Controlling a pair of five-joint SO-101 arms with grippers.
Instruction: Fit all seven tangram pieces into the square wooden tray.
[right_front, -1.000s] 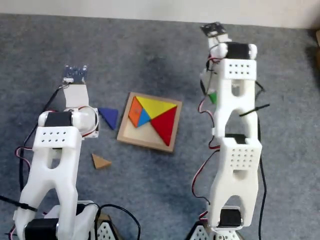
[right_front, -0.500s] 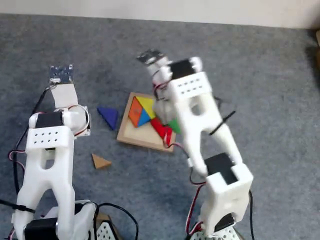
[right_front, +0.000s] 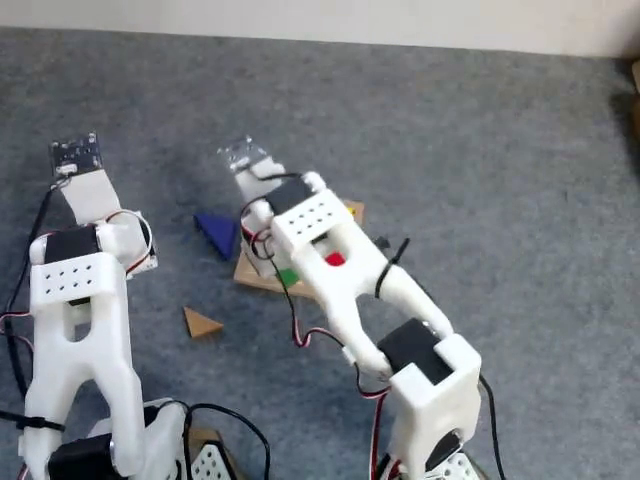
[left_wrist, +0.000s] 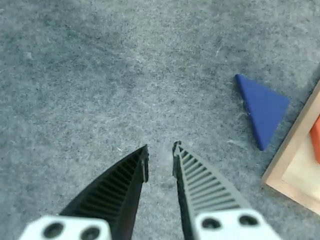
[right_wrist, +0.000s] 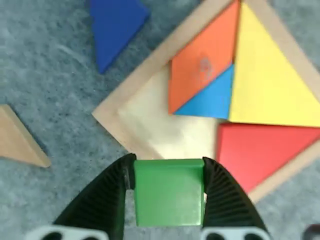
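Note:
The square wooden tray (right_wrist: 127, 98) holds an orange piece (right_wrist: 202, 75), a light blue piece (right_wrist: 210, 100), a yellow triangle (right_wrist: 265, 85) and a red triangle (right_wrist: 260, 150); part of its floor is bare. My right gripper (right_wrist: 169, 175) is shut on a green square piece (right_wrist: 169, 197) just above the tray's near edge; in the high view that arm covers most of the tray (right_front: 250, 272). A dark blue triangle (right_front: 217, 232) (left_wrist: 262, 107) lies on the carpet beside the tray. A tan triangle (right_front: 201, 322) (right_wrist: 17, 140) lies nearer the arms' bases. My left gripper (left_wrist: 160, 162) is open slightly over bare carpet.
Grey carpet covers the whole work surface. A pale wall strip runs along the far edge. Both arm bases stand at the near edge, with cables around them.
The right arm swung from the far right across to the tray, carrying the green piece. The left arm drew away from the tray, toward the left.

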